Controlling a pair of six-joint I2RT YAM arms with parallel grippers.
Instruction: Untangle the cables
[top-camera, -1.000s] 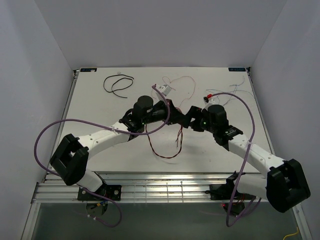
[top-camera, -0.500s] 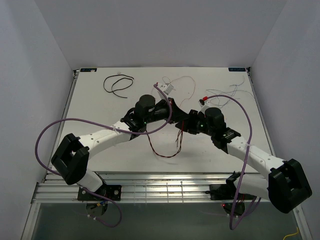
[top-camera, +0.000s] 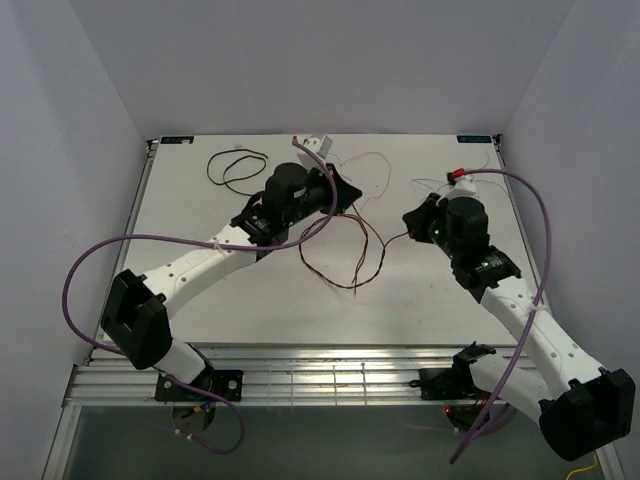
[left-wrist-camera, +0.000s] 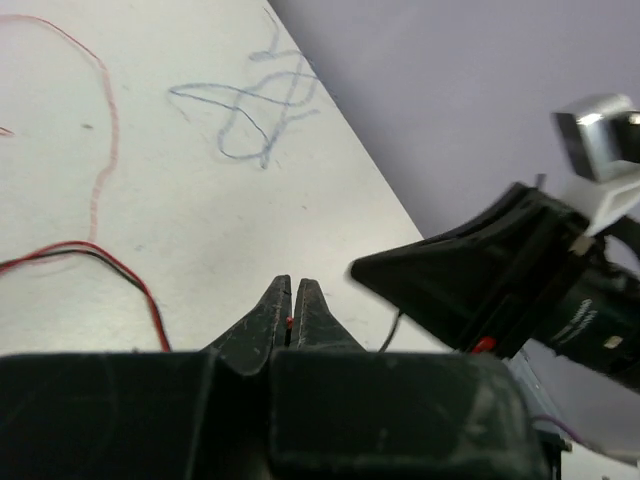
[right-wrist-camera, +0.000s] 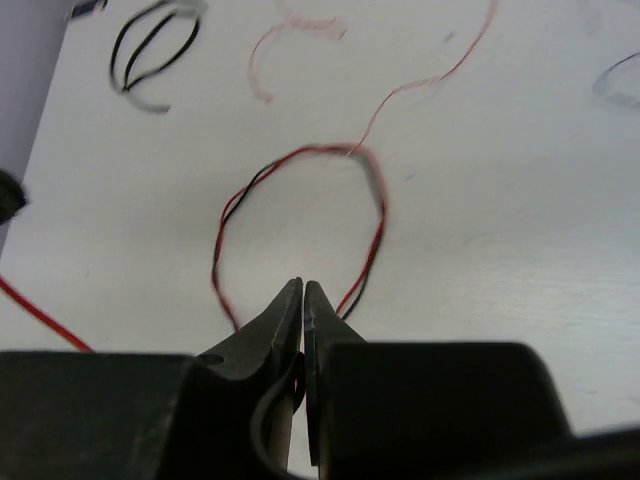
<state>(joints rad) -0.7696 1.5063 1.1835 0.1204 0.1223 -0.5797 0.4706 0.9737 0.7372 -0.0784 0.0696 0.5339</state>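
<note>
A twisted red and black cable hangs in a loop between my two grippers. The left gripper is shut, and the left wrist view shows a bit of red cable pinched at its tips. The right gripper is shut on the same red and black cable, which loops out in front of its jaws. A black cable lies coiled at the back left. A pale pink cable and a pale blue-grey cable lie loose on the table beyond the left gripper.
The white table ends at walls on the left, right and back. Thick purple hoses arc off both arms. A small white wrist camera sits by the left gripper, fixed to the arm.
The right gripper has shut on the red and black cable. The arms have pulled apart, the left toward the back and the right to the right, drawing the loop wider.
</note>
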